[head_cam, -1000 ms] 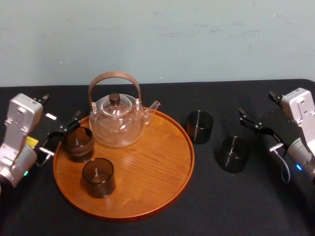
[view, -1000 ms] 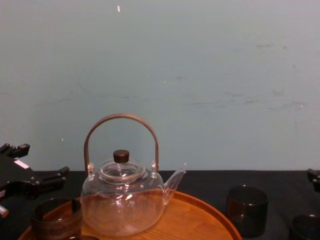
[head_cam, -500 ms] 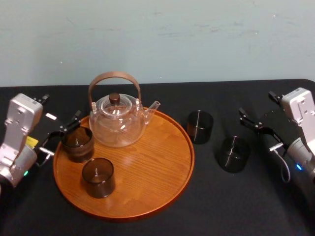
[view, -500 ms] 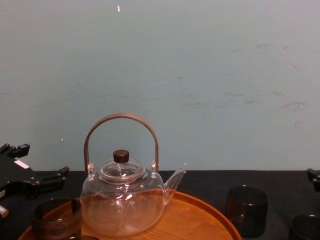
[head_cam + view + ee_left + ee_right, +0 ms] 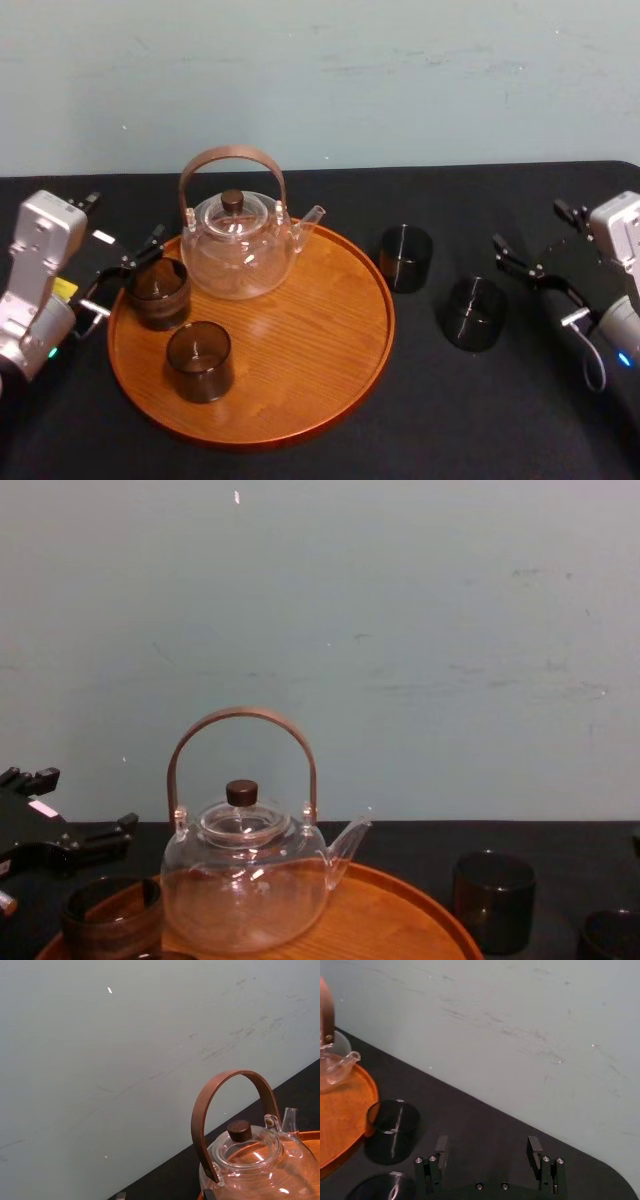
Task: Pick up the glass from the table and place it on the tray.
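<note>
Okay, my job now is to reach for the glass (image 5: pixel 473 312) with the right gripper (image 5: pixel 527 224). That gripper hangs just to the right of the glass, not touching it. Its two fingers are spread wide with nothing between them, which I see plainly in the right wrist view (image 5: pixel 487 1145).

I think the best way is to keep the fingers wide and move in until one finger is on each side of the glass. Then I would close slowly, because smooth glass can slip or tip. I would lift straight up, high enough to pass the tray (image 5: pixel 388 325) rim. The bare wood on the tray's right side looks like a good spot, away from the teapot (image 5: pixel 238 245) spout. I must not bump the other glass (image 5: pixel 405 257), which stands between my glass and the tray.

The left gripper (image 5: pixel 125 215) sits wide at the tray's left edge, idle.

The glass stands upright on the black surface (image 5: pixel 450 420), off the tray, to its right. It is short and round, with straight sides and an open top. It is dark and smoky, and I can see through it a little. A thin line of light shines on it.
</note>
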Robot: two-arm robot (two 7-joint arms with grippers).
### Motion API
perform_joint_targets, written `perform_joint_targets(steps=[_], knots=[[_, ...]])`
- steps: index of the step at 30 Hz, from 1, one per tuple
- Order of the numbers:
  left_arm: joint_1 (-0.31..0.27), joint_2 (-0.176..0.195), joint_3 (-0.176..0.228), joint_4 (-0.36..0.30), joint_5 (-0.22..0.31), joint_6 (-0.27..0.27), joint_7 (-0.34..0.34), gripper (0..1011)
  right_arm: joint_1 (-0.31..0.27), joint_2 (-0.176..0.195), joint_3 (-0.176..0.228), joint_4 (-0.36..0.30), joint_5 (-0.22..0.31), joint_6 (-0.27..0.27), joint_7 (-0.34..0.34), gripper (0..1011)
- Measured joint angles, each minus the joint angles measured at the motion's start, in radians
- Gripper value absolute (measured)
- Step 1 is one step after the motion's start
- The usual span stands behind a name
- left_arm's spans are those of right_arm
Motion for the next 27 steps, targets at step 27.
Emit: perform_joint_targets(steps=[27], knots=[[0.000, 0.000, 0.000, 0.000, 0.000, 0.000, 0.000, 1001, -0.142, 0.012, 0.040, -0.127, 0.048, 0.077, 0.134, 1002]])
